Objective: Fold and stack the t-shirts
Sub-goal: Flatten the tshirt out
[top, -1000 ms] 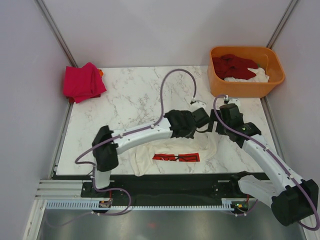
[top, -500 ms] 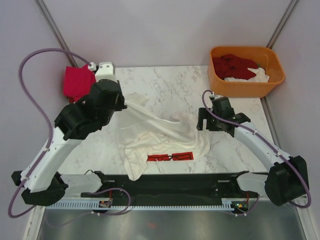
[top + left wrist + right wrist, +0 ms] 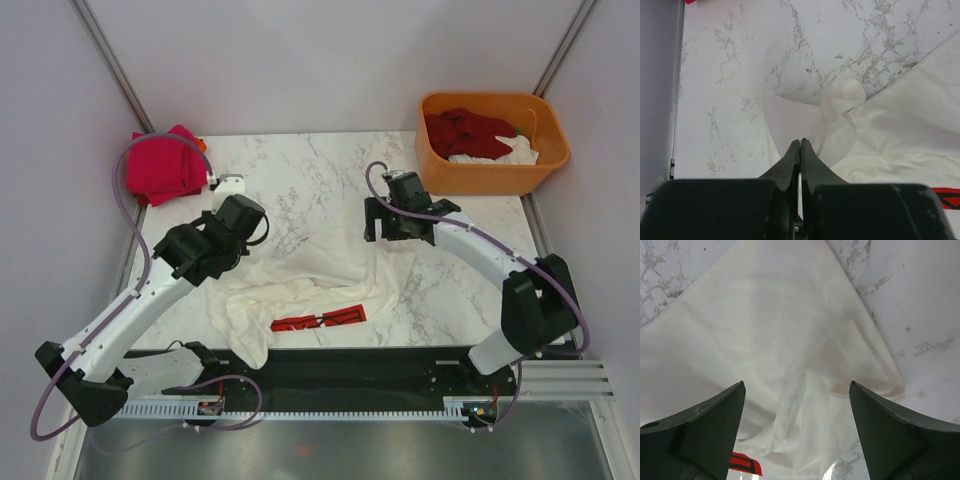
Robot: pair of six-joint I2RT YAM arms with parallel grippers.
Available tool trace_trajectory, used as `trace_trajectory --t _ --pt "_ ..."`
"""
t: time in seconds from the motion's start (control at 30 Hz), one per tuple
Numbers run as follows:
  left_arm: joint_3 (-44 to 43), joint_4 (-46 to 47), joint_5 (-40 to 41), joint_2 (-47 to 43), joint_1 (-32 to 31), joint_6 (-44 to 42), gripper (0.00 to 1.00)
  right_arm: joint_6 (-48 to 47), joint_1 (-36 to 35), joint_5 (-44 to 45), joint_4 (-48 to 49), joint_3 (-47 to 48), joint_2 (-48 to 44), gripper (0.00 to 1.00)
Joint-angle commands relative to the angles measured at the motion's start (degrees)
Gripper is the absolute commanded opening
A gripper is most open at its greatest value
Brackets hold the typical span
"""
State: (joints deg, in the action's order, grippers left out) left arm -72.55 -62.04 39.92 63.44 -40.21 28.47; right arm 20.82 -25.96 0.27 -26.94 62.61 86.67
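The white shirt [image 3: 310, 280] is laid crumpled on the tabletop [image 3: 300, 170] near the front edge, its left edge is pinched by the left gripper [image 3: 800, 143], presumably for pulling flat, and the right gripper [image 3: 796, 390] is held spread above the opposite corner.

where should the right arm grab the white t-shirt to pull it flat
I'd pinch the white t-shirt at the curled hem, straight down from above: that fold stands off the marble table, and the open right gripper hangs beside it.
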Motion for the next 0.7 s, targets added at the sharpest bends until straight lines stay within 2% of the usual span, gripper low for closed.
trace_trajectory --t 0.0,0.1,0.43,0.57,0.67 --pt "3.0 2.2 -0.3 -2.9 0.5 2.1 0.02 -1.3 -0.9 2.4 3.5 4.4 5.8 0.93" --pt "6.0 3.5 -1.3 -3.6 0.8 2.3 0.02 -2.4 -1.0 3.1 5.4 8.4 11.6 0.92" --pt "13.7 8.2 -4.9 -6.0 1.6 1.9 0.02 -3.6 -1.6 5.4 4.5 30.7 35.7 0.90" --pt "14.9 8.3 -4.7 -6.9 1.9 1.3 0.02 -3.9 -1.6 6.0 1.3 39.6 42.3 0.87" --pt "15.7 8.4 -4.7 -7.8 2.2 1.2 0.02 -4.0 -1.7 6.4 1.3 40.5 43.8 0.86"
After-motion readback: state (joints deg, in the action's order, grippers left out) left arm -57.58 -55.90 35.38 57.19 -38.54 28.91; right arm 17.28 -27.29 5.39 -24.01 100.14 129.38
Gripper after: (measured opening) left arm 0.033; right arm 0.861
